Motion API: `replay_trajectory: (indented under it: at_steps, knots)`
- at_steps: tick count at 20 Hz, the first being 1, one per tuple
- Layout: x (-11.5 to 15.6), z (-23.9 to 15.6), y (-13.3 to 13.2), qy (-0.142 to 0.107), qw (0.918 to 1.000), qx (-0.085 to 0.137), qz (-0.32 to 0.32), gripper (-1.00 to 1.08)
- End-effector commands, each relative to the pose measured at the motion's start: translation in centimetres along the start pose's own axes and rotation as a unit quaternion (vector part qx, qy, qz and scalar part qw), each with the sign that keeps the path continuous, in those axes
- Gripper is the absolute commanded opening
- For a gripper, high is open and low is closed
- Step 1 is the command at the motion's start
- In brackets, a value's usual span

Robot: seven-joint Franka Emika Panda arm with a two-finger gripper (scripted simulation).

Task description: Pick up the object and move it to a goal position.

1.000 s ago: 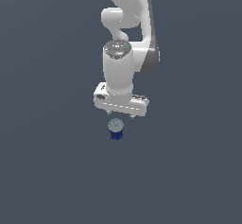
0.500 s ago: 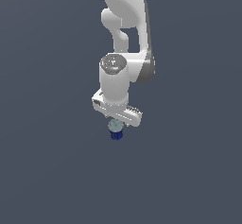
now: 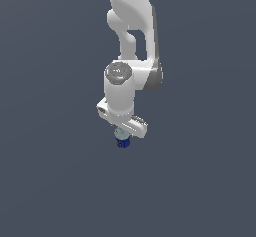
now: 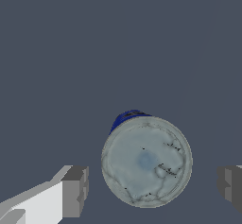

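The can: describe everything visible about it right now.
The can is a small upright cylinder with a dark-blue side wall and a pale silvery-grey round top, mottled with faint dark cracks and a bluish centre spot. It stands on the plain grey floor directly beneath the gripper, between the two grey fingertips, with a gap on each side; nothing touches it.

It is a bare simulated scene: a white robot arm against a flat, featureless slate-grey ground.

The white arm reaches straight down, its gripper low with both grey fingers spread wide apart.
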State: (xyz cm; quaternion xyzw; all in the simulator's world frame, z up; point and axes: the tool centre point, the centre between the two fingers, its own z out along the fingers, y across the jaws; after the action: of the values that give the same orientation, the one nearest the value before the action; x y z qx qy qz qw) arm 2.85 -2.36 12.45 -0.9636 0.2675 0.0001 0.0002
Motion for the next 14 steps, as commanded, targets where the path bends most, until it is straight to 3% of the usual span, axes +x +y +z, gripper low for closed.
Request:
replay_trajectory:
  at_steps: [1,14]
  knots:
    - [0.0,0.0,0.0,0.0,1.0,0.0,0.0,1.0]
    - [0.0,4.9,0.1,0.0,1.0,0.0,0.002,1.0]
